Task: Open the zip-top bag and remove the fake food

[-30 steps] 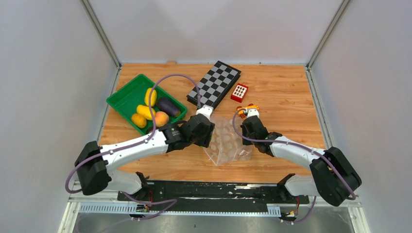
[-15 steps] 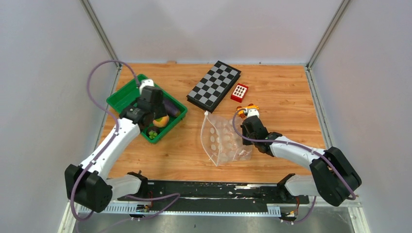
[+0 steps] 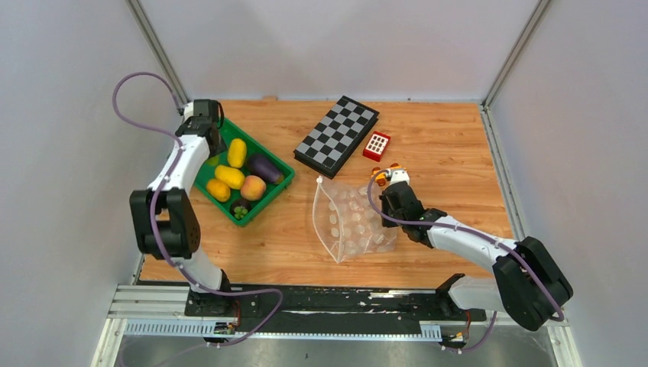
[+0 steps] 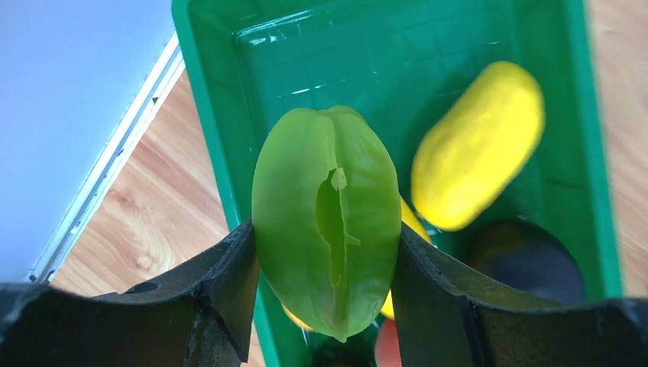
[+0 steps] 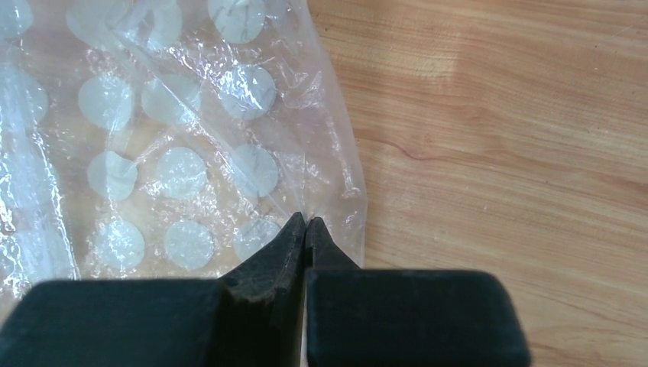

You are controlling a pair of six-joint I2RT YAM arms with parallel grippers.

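Left fingers point(image 4: 244, 248): clamped on a green star fruit point(image 4: 328, 222), held upright over the far-left end of the tray point(image 4: 344, 53).

Tray: green, on the left of the counter point(image 3: 451, 153). It holds other fake food: two yellow pieces point(image 3: 238, 153), one orange piece point(image 3: 218, 189), a peach point(image 3: 253, 187) and an eggplant point(image 3: 264, 168).

Bag point(image 3: 348, 222): clear with white dots, lying at mid-counter, well apart from the tray.

Right fingers point(image 5: 306, 229): pinched together on the bag's right edge, low over the wood.

Chessboard point(image 3: 336, 138): at the far centre, with a red block point(image 3: 377, 145) just beside it on the right.

Toy car point(image 3: 390, 171): near the right fingers, on their far side.
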